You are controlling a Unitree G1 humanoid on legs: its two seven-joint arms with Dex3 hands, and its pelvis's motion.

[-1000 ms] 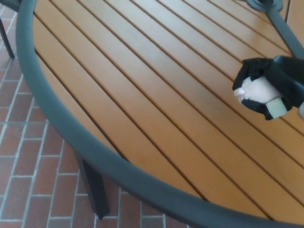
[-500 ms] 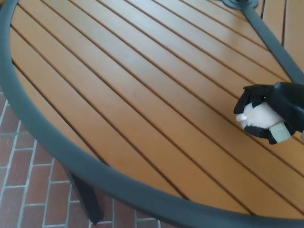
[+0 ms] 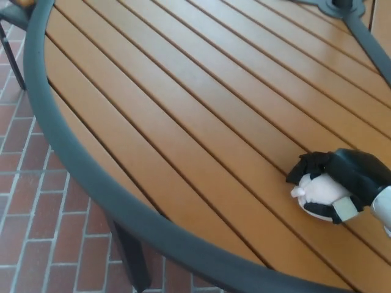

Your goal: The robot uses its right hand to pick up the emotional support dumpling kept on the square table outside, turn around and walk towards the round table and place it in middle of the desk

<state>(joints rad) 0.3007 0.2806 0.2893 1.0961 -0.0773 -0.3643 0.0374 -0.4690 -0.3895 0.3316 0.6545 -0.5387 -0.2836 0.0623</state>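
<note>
The white plush dumpling (image 3: 317,191) rests low against the orange slats of the round table (image 3: 183,110), near its right front part. My right hand (image 3: 343,180) comes in from the right edge, its black fingers (image 3: 308,163) wrapped over the top and far side of the dumpling, shut on it. The left hand does not show.
The table's dark grey rim (image 3: 79,171) curves from upper left to the bottom. A dark metal brace (image 3: 360,33) and centre hub (image 3: 342,6) lie at the top right. Red brick paving (image 3: 36,244) and a table leg (image 3: 131,256) show at the lower left.
My right hand has come down and a little toward the near rim with the dumpling, which now sits close on the slats. The whole view has also shifted.
</note>
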